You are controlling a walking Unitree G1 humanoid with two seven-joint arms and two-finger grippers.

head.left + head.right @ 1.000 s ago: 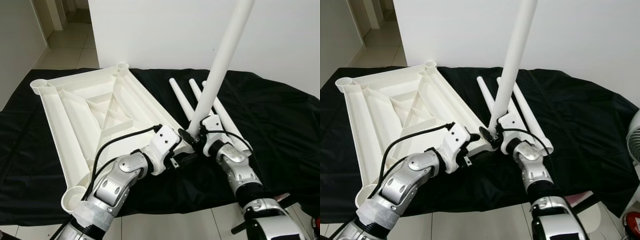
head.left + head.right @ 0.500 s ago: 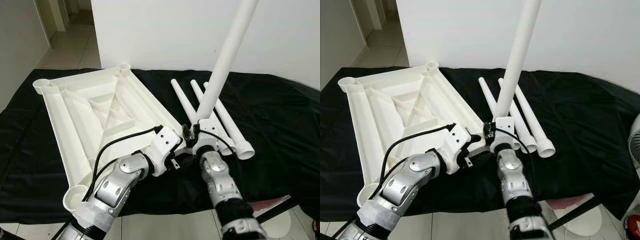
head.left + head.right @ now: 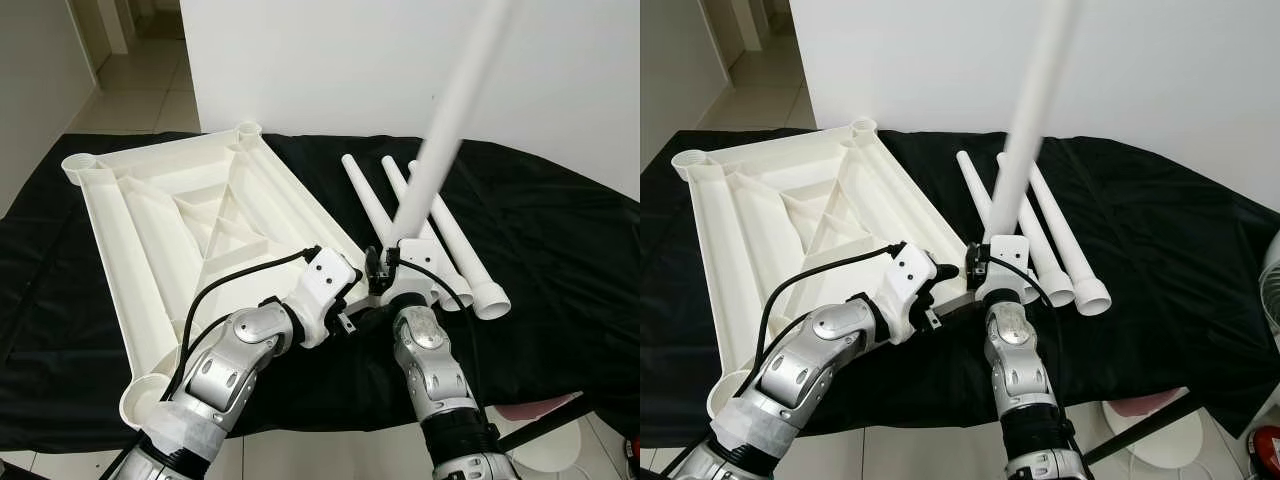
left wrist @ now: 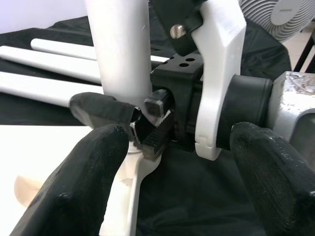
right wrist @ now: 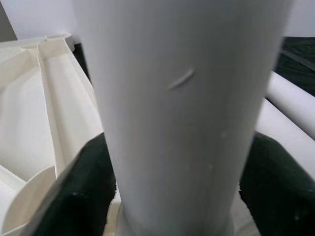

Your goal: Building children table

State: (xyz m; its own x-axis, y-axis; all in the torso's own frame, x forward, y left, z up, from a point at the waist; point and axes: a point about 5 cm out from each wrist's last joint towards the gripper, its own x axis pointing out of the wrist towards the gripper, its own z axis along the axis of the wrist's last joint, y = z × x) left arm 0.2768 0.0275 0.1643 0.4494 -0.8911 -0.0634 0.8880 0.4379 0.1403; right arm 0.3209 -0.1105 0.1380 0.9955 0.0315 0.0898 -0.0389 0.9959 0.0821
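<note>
I see the upturned tabletop [image 3: 190, 225] and the legs [image 3: 440, 235] as smooth white plastic with a faint sheen, lying on a matt black cloth [image 3: 560, 250]. My arms are brushed silver metal; the claw fingers [image 4: 93, 162] are black, finely pebbled rubber.

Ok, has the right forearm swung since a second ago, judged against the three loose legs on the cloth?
Yes. The right pincer holds the upright table leg beside the loose legs, and the forearm has swung in toward the robot's left.
</note>
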